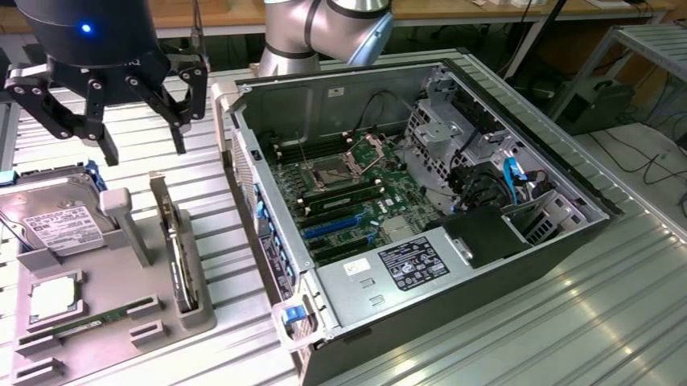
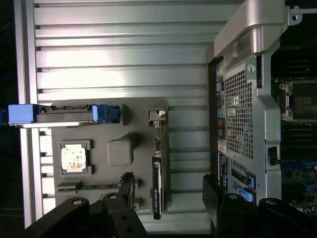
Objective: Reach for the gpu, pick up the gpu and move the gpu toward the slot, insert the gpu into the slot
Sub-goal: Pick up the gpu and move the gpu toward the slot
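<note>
A ribbed silver table (image 1: 601, 322) gleams with pale reflections. Behind the table runs a wooden workbench (image 1: 451, 8); past the table on the exterior view's right stand a grey metal rack (image 1: 644, 40) and floor cables (image 1: 644, 161).

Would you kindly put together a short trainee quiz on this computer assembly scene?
1. True or false: the black gripper is open and holds nothing.
2. The thin dark gpu card stands on edge in: A) the grey plastic tray; B) the open metal computer case; C) the gripper.
3. Fill in: the long narrow plastic slot on the green motherboard is coloured ____.
Key: 1 true; 2 A; 3 blue.
</note>
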Action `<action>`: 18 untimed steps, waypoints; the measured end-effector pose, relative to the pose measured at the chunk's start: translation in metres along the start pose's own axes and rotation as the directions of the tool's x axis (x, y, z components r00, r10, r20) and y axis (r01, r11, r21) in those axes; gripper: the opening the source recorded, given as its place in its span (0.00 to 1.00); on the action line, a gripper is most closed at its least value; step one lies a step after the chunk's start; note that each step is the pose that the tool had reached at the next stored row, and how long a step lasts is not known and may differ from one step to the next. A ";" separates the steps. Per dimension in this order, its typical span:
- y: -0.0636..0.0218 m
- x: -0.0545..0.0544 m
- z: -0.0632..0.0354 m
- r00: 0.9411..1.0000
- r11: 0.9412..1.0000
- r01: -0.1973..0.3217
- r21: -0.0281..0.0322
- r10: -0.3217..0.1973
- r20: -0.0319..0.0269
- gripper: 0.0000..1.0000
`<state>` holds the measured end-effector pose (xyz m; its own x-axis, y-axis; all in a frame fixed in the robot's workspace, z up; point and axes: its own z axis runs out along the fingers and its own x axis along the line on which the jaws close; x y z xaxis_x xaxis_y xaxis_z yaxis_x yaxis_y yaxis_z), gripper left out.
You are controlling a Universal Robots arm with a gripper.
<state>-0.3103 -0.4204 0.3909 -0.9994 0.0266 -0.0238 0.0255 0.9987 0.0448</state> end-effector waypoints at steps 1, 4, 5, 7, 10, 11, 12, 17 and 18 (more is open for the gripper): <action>-0.0023 0.000 0.0003 1.000 1.000 0.001 0.000 -0.001 0.000 0.66; -0.0114 0.000 0.0019 1.000 1.000 0.004 0.000 -0.004 0.000 0.66; -0.0140 0.000 0.0042 1.000 1.000 0.006 0.000 -0.006 0.000 0.66; -0.0146 0.000 0.0082 1.000 1.000 0.010 0.000 -0.010 -0.001 0.66; -0.0192 0.000 0.0136 1.000 1.000 0.019 0.000 -0.019 -0.004 0.66; -0.0205 0.000 0.0152 1.000 1.000 0.023 -0.001 -0.023 -0.005 0.66; -0.0211 0.000 0.0168 0.999 1.000 0.031 -0.001 -0.031 -0.007 0.66; -0.0216 0.000 0.0240 0.993 0.993 0.119 -0.003 -0.119 -0.013 0.66; -0.0222 0.000 0.0251 0.992 0.992 0.127 -0.003 -0.127 -0.014 0.66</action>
<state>-0.3102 -0.4415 0.3649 -0.9947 -0.1013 -0.0154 -0.1019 0.9938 0.0449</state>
